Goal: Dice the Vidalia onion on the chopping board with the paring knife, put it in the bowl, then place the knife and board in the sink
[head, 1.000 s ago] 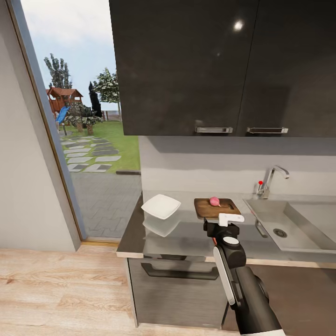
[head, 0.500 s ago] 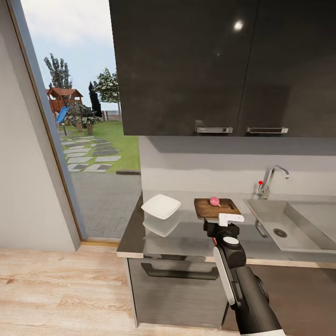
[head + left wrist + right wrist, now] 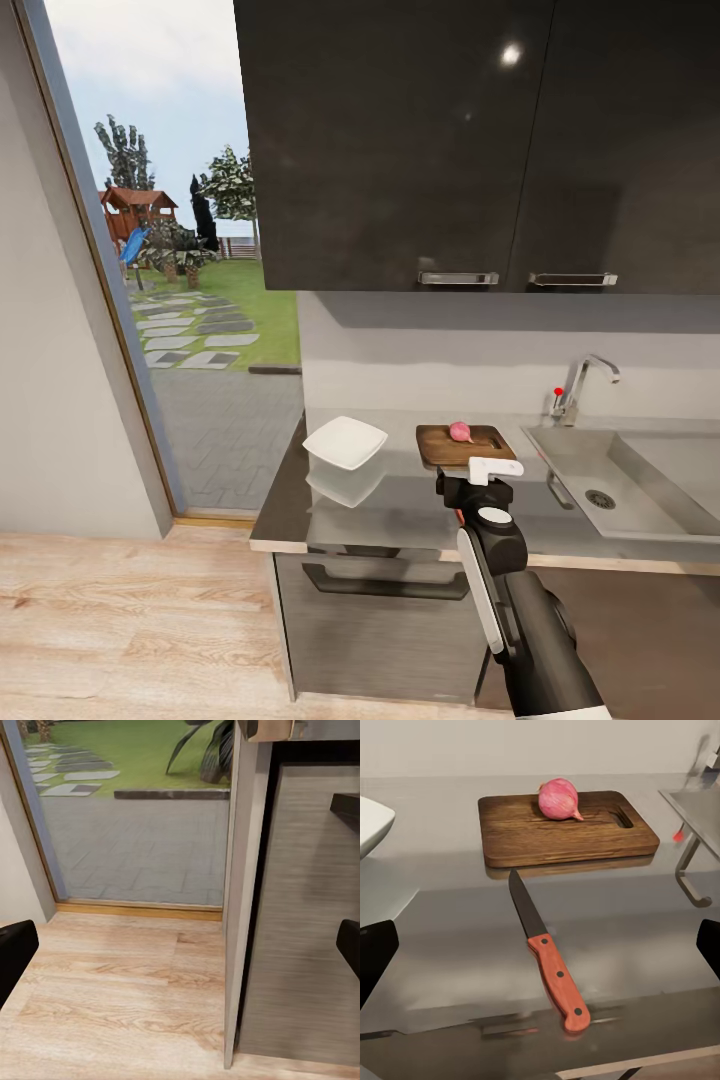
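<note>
Pinkish round Vidalia onion (image 3: 558,799) on grained wooden chopping board (image 3: 562,829), red-handled paring knife (image 3: 546,945) nearby, right fingers (image 3: 375,956) wide.

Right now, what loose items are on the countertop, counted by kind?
Vidalia onion: 1
Chopping board: 1
Paring knife: 1
Bowl: 1
Total: 4

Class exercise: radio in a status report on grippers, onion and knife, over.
Right gripper open above paring knife, knife flat on countertop. Vidalia onion whole on chopping board. Left gripper open, empty. Nothing blocking.
</note>
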